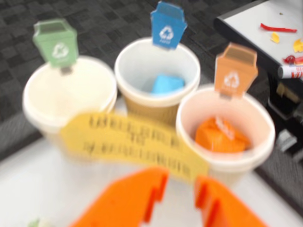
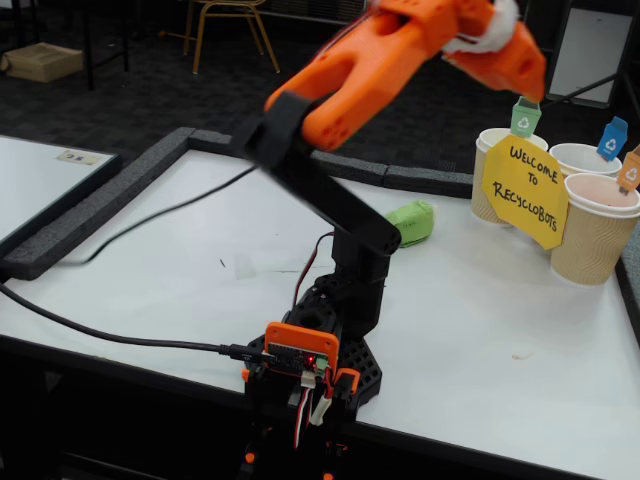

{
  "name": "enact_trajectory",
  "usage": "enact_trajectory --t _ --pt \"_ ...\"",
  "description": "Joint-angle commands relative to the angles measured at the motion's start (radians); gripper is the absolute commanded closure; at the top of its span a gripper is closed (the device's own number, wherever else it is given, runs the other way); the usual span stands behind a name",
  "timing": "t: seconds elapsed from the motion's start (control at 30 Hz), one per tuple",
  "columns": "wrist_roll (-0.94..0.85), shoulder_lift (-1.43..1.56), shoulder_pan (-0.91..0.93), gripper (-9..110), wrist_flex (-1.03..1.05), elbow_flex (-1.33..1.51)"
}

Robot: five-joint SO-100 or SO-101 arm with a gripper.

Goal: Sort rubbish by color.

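Light: you get even, bright indoor light; shadows stay soft.
Wrist view: blurred throughout; sign (image 1: 135, 144) lettering unreadable.
Fixed view: sharp table (image 2: 150, 270); upper arm (image 2: 400, 50) smeared.

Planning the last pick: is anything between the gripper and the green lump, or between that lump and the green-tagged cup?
Nothing visible blocks either path. In the fixed view the green lump lies on the bare table, beside the arm's own link, with the gripper raised above the cups. Clear tabletop runs to the green-tagged cup, which looks empty; the yellow sign hangs across the cups' fronts.
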Motion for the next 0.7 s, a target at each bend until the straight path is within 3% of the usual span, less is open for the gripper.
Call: enact_trajectory --t 0.0,0.43,0.67 --pt "0.025 0.216 -0.028 101 0.071 0.025" --pt "0.074 0.428 -0.129 101 0.393 -0.02" --pt "0.086 0.437 -0.186 101 0.433 -0.038"
